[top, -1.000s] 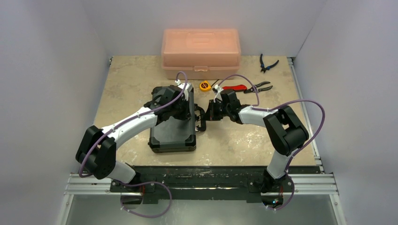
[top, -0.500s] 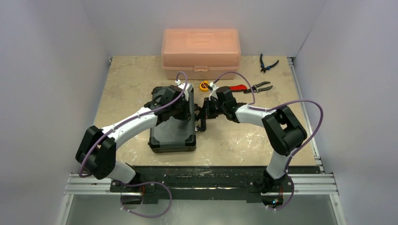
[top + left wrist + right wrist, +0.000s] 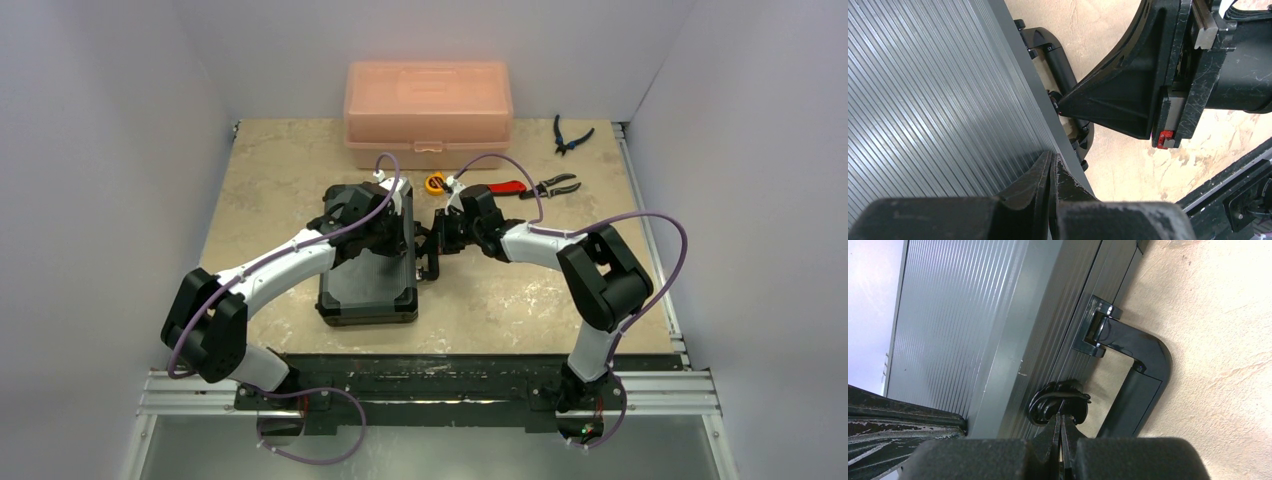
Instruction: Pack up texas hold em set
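Observation:
The black ribbed case point(image 3: 365, 285) lies closed and flat on the table, with its handle point(image 3: 430, 262) on its right side. No chips, cards or dice show. My left gripper point(image 3: 393, 236) is shut, its tips point(image 3: 1052, 157) resting on the lid point(image 3: 923, 90) near the right edge. My right gripper point(image 3: 442, 240) is shut, its tips point(image 3: 1062, 416) touching a black latch point(image 3: 1058, 399) on the case's side wall, next to the handle point(image 3: 1143, 375). The right fingers point(image 3: 1128, 95) also show in the left wrist view, pointing at that side.
A translucent orange box point(image 3: 428, 100) stands at the back. A yellow tape measure point(image 3: 435, 183) and a red tool point(image 3: 535, 186) lie just behind my right gripper. Blue-handled pliers point(image 3: 570, 135) lie at the back right.
My right gripper has moved left up against the case's side by the handle. The left gripper and the case have stayed put.

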